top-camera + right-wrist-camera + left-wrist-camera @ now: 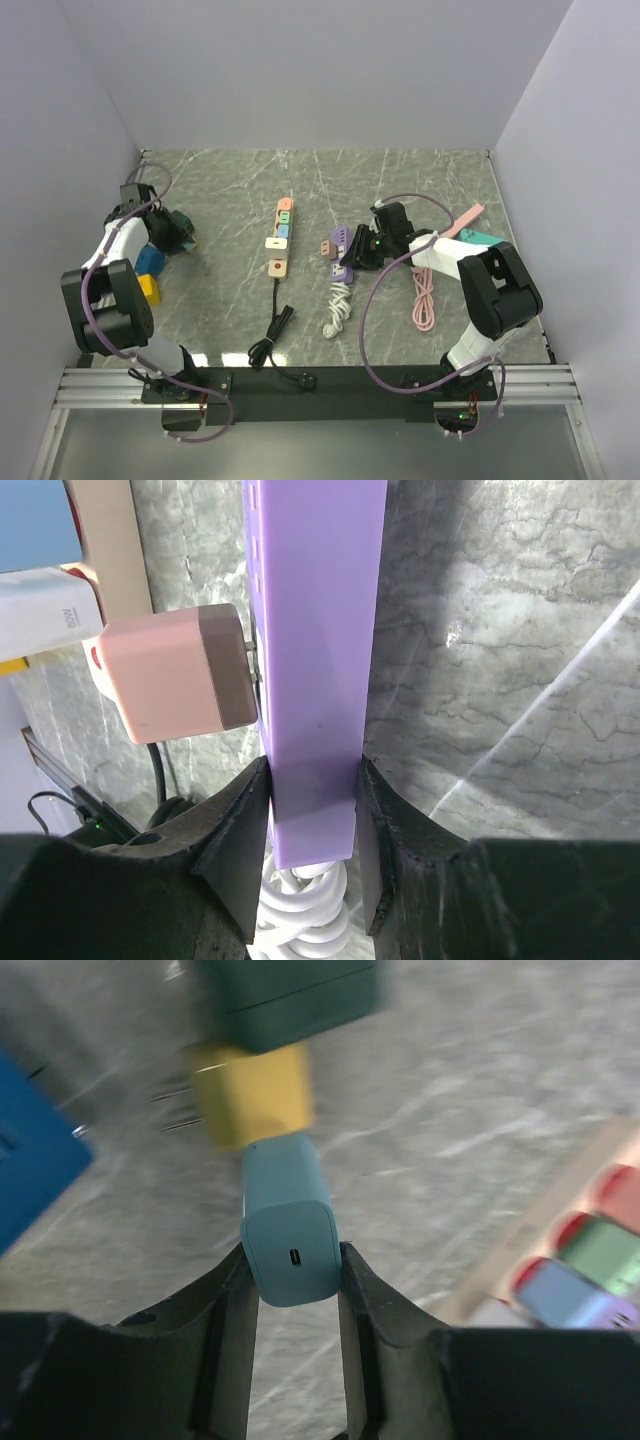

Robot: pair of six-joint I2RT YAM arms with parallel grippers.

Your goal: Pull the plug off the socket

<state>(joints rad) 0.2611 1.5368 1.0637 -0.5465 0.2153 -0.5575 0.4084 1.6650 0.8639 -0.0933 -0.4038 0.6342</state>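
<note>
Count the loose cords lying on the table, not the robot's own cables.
3: a black cord trailing from the beige power strip, a coiled white cord below the purple strip, and a pink cord beside the right arm.

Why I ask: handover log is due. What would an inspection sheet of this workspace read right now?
Surface: grey marbled table, no spills seen.
Job's things: pink plug seated in the side of the purple power strip.
Clutter: beige power strip with coloured plugs; blue charger, yellow charger by the left arm.
Grippers: left gripper shut on teal charger; right gripper shut on the purple power strip.
Cables: white coiled cable, pink cable, black cable, lying on the table.
Surroundings: plain white walls; nothing else seen.
</note>
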